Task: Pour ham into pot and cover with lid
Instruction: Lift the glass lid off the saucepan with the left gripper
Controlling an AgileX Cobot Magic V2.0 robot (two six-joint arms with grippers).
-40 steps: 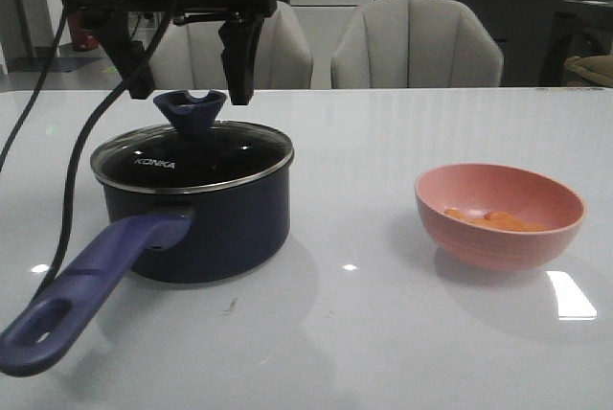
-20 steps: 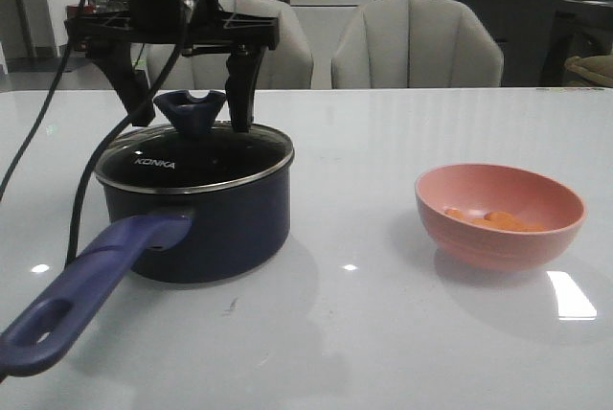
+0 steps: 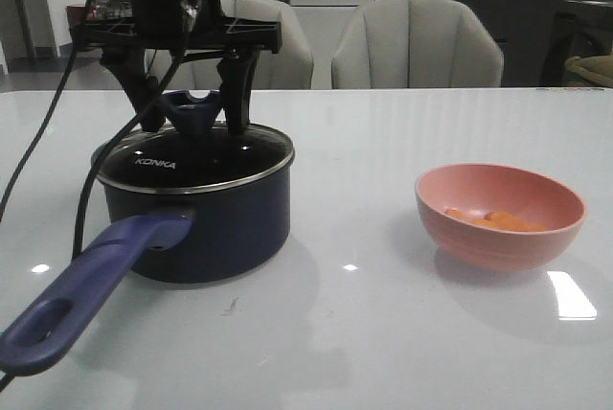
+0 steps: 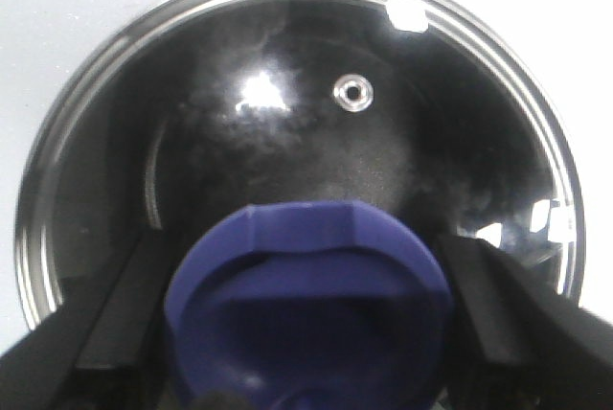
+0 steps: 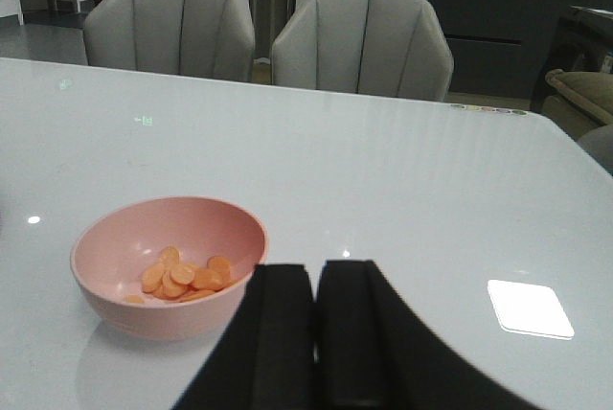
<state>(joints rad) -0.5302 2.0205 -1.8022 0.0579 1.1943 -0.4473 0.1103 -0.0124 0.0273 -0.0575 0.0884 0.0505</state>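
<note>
— Lid (image 3: 194,156) seated on the pot (image 3: 196,207), left gripper (image 3: 192,108) down around the blue knob (image 3: 195,109), fingers (image 3: 236,94) spread either side and not yet pinched.

— Advice for the grab?

— Centre on the knob, close evenly, lift straight up so the silver rim clears the pot without dragging. Worth parking the lid well away from the long handle (image 3: 91,281).

— And the ham (image 5: 181,276)?

— Sitting in the pink bowl (image 3: 499,215), well apart from the pot, on the robot's right. Right gripper (image 5: 316,281) near that bowl, fingers pressed together on nothing.

— Surroundings?

— Pale glossy surface (image 3: 383,333) with ceiling-light glare, faint scuff near the pot. Padded grey chairs (image 3: 417,44) behind, dark cabinets further back.
</note>
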